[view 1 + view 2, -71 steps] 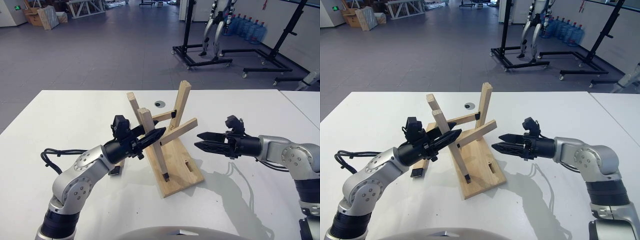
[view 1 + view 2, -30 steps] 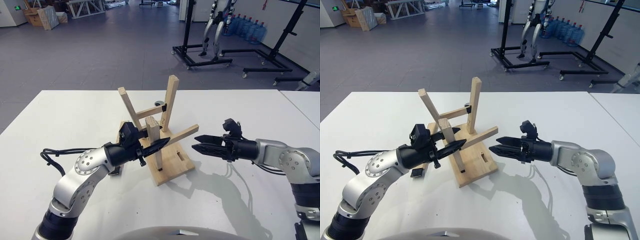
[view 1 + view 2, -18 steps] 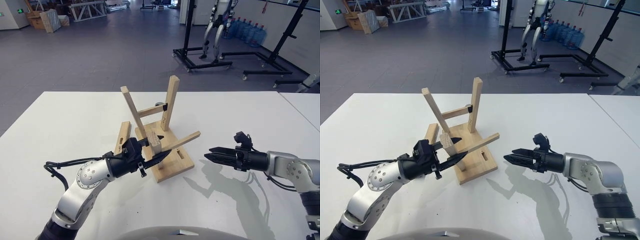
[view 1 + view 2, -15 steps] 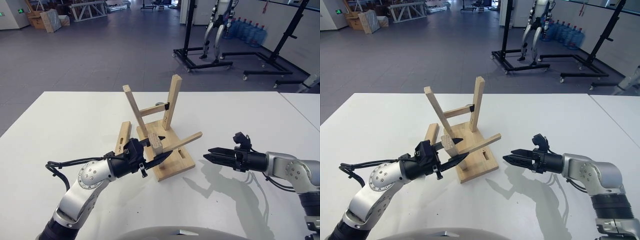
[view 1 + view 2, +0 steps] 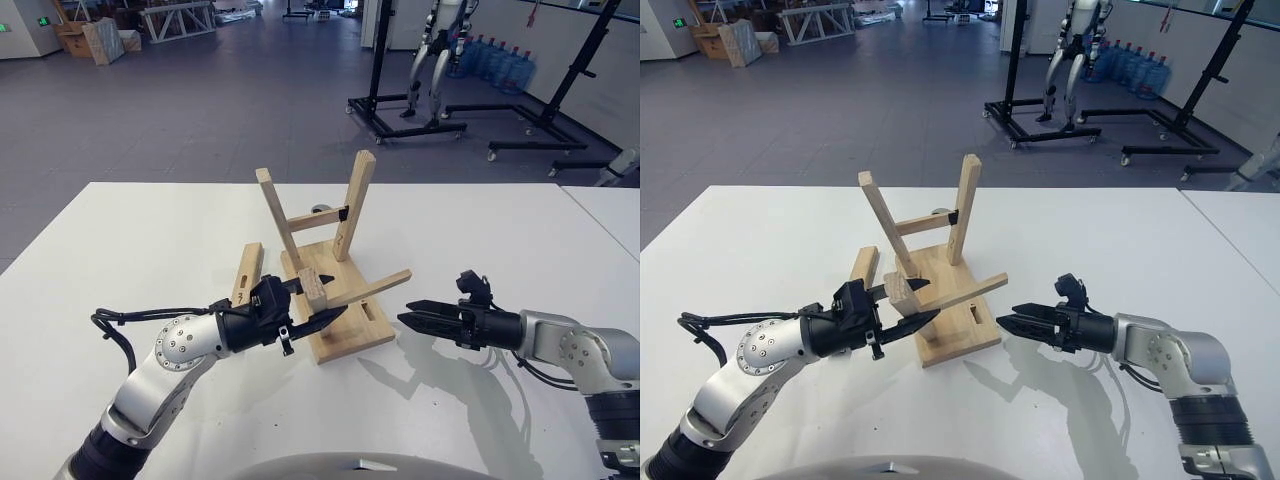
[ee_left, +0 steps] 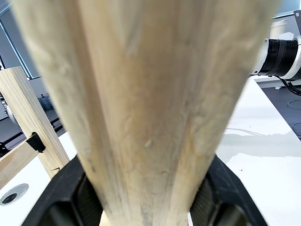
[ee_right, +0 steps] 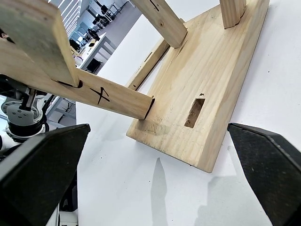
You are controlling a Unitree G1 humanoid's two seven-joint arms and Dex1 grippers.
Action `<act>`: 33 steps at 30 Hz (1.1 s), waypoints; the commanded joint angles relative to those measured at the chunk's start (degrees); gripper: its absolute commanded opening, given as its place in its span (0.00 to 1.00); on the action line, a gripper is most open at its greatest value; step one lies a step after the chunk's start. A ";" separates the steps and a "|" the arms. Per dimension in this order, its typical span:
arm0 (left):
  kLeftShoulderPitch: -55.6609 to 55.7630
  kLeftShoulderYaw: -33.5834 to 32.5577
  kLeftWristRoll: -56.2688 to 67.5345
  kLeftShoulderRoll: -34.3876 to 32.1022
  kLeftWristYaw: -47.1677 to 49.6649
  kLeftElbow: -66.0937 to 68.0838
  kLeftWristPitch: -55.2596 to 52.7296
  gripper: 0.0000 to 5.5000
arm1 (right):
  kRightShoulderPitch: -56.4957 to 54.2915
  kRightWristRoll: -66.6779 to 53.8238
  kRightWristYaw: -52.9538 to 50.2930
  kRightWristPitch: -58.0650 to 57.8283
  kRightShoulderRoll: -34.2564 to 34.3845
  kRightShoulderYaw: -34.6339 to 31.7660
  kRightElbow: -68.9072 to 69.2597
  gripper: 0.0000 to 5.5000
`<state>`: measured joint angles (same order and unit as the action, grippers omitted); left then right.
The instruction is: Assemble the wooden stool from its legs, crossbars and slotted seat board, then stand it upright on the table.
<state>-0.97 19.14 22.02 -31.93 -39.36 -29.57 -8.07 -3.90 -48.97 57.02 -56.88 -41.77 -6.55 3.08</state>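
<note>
The slotted seat board [image 5: 350,325] lies flat on the white table. Two legs [image 5: 276,218] [image 5: 355,205] stand up from it, joined by a crossbar [image 5: 315,219]. My left gripper [image 5: 322,297] is shut on a third leg [image 5: 312,290], held tilted over the board's near left corner. A crossbar [image 5: 370,288] sticks out of that leg to the right, its free end above the board [image 7: 221,70] near an empty slot [image 7: 194,113]. My right gripper [image 5: 405,315] hovers just right of the board, open, with nothing between its fingers. The held leg [image 6: 141,94] sits between the left fingers [image 6: 61,197].
A loose wooden piece [image 5: 247,272] lies on the table left of the board. A round grommet hole [image 5: 318,210] sits behind the stool. A black cable [image 5: 110,325] loops beside my left arm. The table [image 5: 500,230] is bare to the right and front.
The seat board still lies flat on the table. My left gripper stays on the leg and has moved lower. My right gripper has edged closer to the board.
</note>
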 commanded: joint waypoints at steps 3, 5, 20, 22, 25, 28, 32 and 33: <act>-3.42 3.42 -2.70 -3.36 -1.95 4.87 -10.31 0.51 | 0.25 0.80 -1.13 -0.56 0.51 0.45 1.23 0.98; -3.11 2.60 -3.95 -3.42 -1.88 4.15 -10.39 0.56 | 0.21 0.86 -1.24 -0.67 0.81 0.51 1.41 0.98; -7.33 -4.88 -8.27 -9.45 -5.54 2.49 -8.10 0.56 | 1.52 1.07 -2.20 -0.48 2.18 -0.34 2.19 0.98; -8.54 -7.81 -7.69 -10.27 -5.61 2.06 -8.44 0.56 | 1.60 1.09 -2.25 -0.41 2.28 -0.43 2.19 0.98; -10.56 -14.77 -4.92 -11.09 -4.93 1.47 -10.19 0.56 | 2.11 1.04 -2.57 -0.16 2.63 -0.86 2.35 0.98; -10.60 -22.59 -0.09 -9.36 -0.99 1.47 -16.76 0.56 | 3.07 0.93 -3.21 0.26 3.33 -1.55 2.66 0.98; -6.28 -28.72 6.88 -4.14 10.31 -2.29 -31.48 0.56 | 4.39 0.71 -4.29 0.84 4.66 -2.18 3.46 0.98; -5.18 -28.62 7.73 -2.72 13.57 -3.58 -35.61 0.56 | 4.65 0.69 -4.51 0.94 4.98 -2.27 3.64 0.98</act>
<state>-8.37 -8.92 28.29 -36.65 -30.64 -31.04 -37.14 0.31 -48.29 53.33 -56.20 -37.22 -8.07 5.48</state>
